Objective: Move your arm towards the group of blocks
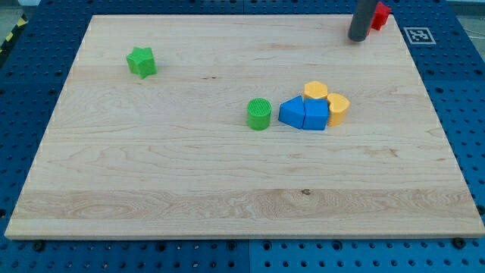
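Observation:
A group of blocks sits right of the board's middle: a green cylinder (259, 114), a blue pentagon-like block (291, 111), a blue cube (316, 115), a yellow block (316, 91) and another yellow block (338, 108). The blue and yellow ones touch each other; the green cylinder stands just left of them. My tip (357, 37) is at the view's top right, far above and right of the group. A red block (380, 16) lies right beside the rod, partly hidden behind it.
A green star block (142, 61) lies alone at the upper left of the wooden board (151, 189). A blue pegboard surrounds the board. A fiducial marker (419, 35) sits off the board's top right corner.

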